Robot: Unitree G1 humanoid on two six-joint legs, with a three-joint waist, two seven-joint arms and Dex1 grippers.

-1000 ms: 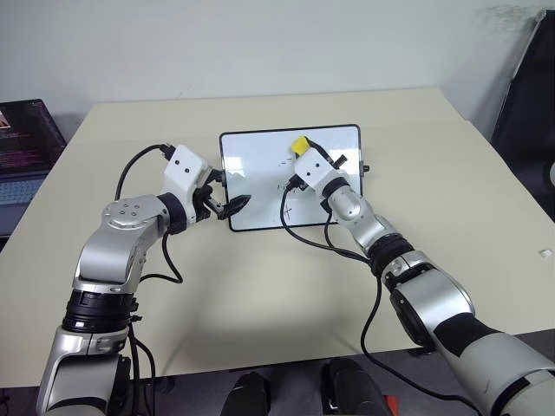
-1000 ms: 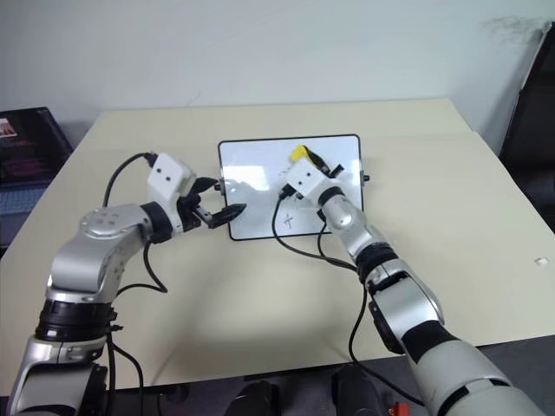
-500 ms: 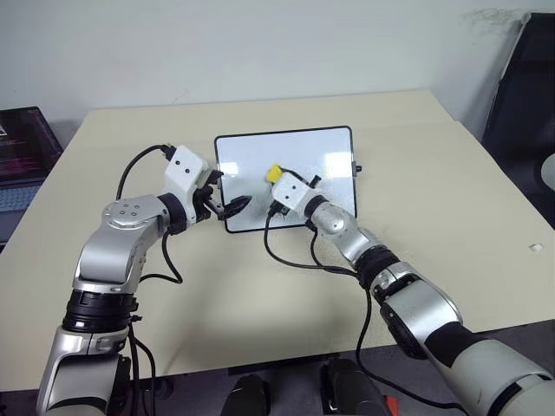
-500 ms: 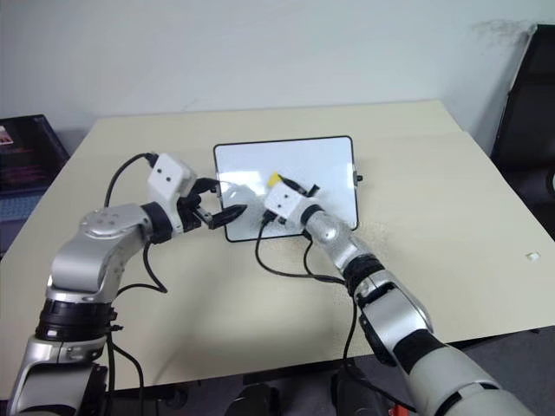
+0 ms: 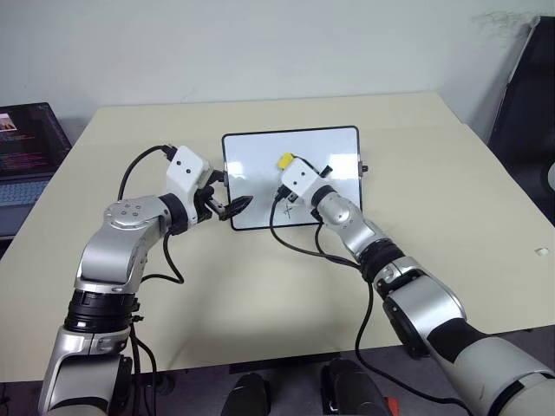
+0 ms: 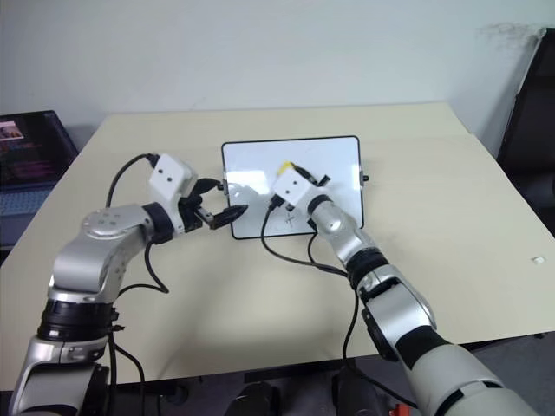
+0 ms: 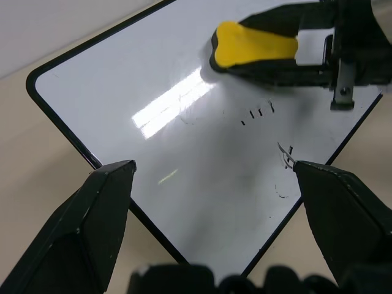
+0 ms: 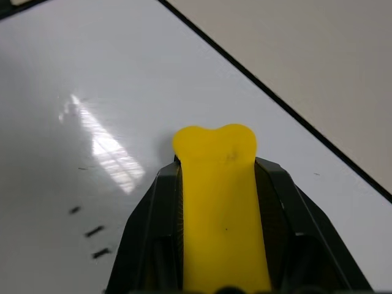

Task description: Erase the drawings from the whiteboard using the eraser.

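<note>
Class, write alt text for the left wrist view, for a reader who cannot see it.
A small yellow eraser, clamped in the right hand, rests on a glossy white black-framed whiteboard above short black marker dashes and squiggles. The left hand's two black fingers spread open at the board's near edge.

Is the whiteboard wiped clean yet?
No. The whiteboard still bears small black marks near the eraser.

The whiteboard (image 5: 260, 165) lies flat on the desk (image 5: 451, 173), nearer its far edge than its near edge and about midway between its side edges. The eraser (image 5: 284, 159), held in the right hand (image 5: 287, 165), sits over the board's middle. The drawings (image 7: 257, 112) lie just beside it, toward the near edge. The left hand (image 5: 232, 206) is at the board's near left corner. A laptop (image 5: 26, 156) stands beyond the desk's left edge.
</note>
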